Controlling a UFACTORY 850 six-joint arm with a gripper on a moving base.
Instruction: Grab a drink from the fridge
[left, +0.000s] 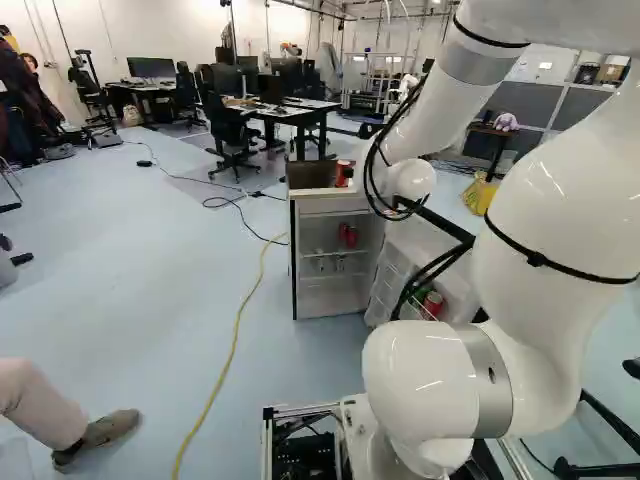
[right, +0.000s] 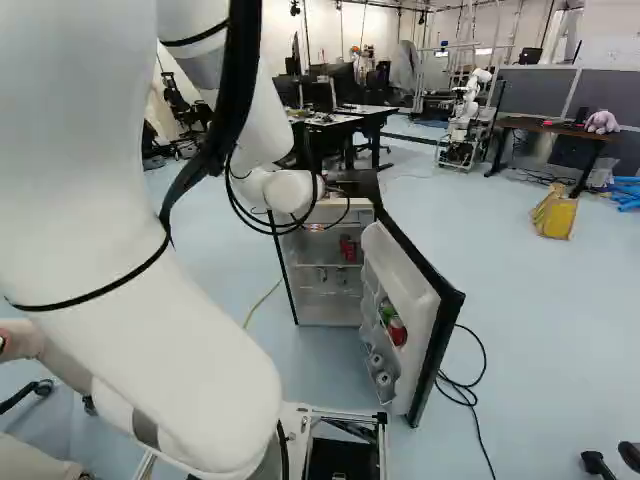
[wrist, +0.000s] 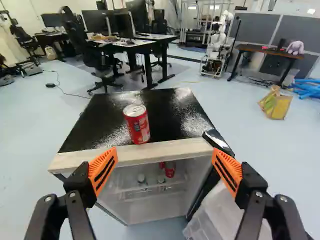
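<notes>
One white arm rises from the joint at the foot of the left base view, bulges up the right side, runs along the top, then slants down and leftward to a rounded wrist looped with black cables. Beyond it stands a small fridge, open, with a red can on its top, red shelf cans inside, and a red door can lower down.

In the right base view, the arm's big lower link fills the left side, sloping down toward the middle; the forearm comes down from the top to the wrist, near the fridge's upper front. The fridge door is swung wide to the right, holding the red door can beside a green can.

In the wrist view, the black gripper faces the fridge's front edge, looking slightly down. Its two fingers are spread wide, orange pads angled toward each other, nothing gripped. The red can stands upright ahead, on the glossy black top, nearer the left finger. Below the top, the red shelf cans show between the fingers.
</notes>
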